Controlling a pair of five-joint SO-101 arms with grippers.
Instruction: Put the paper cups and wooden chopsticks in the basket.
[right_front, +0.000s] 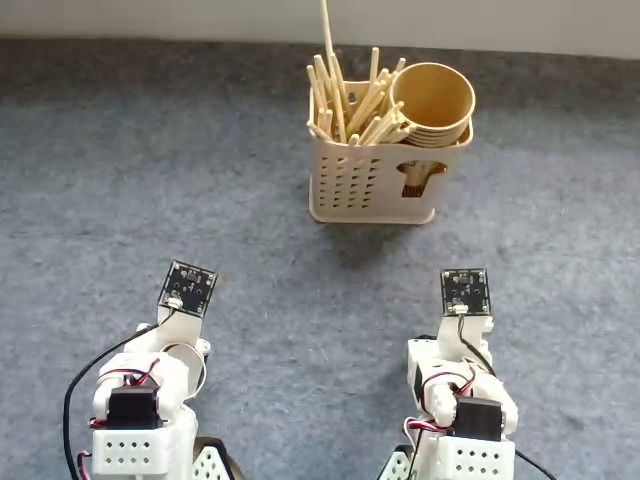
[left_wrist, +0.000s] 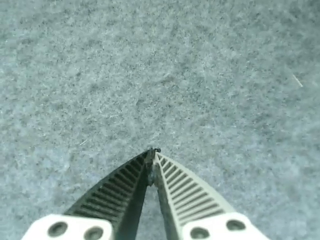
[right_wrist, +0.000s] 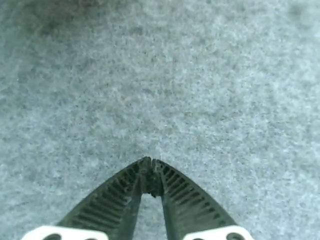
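Note:
A cream perforated basket (right_front: 372, 190) stands at the far middle of the grey carpet. Stacked tan paper cups (right_front: 436, 102) sit in its right side, and a bundle of wooden chopsticks (right_front: 348, 95) stands upright in its left side, one stick poking higher than the rest. Both arms are folded back at the near edge, well short of the basket. My left gripper (left_wrist: 151, 150) is shut with nothing in it, its tips over bare carpet. My right gripper (right_wrist: 148, 161) is shut too, holding nothing, also over carpet.
Grey carpet (right_front: 150, 170) covers the whole surface. A pale wall strip (right_front: 520, 25) runs along the far edge behind the basket. The two arm bases (right_front: 140, 420) (right_front: 465, 420) sit at the near edge, with open carpet between them and the basket.

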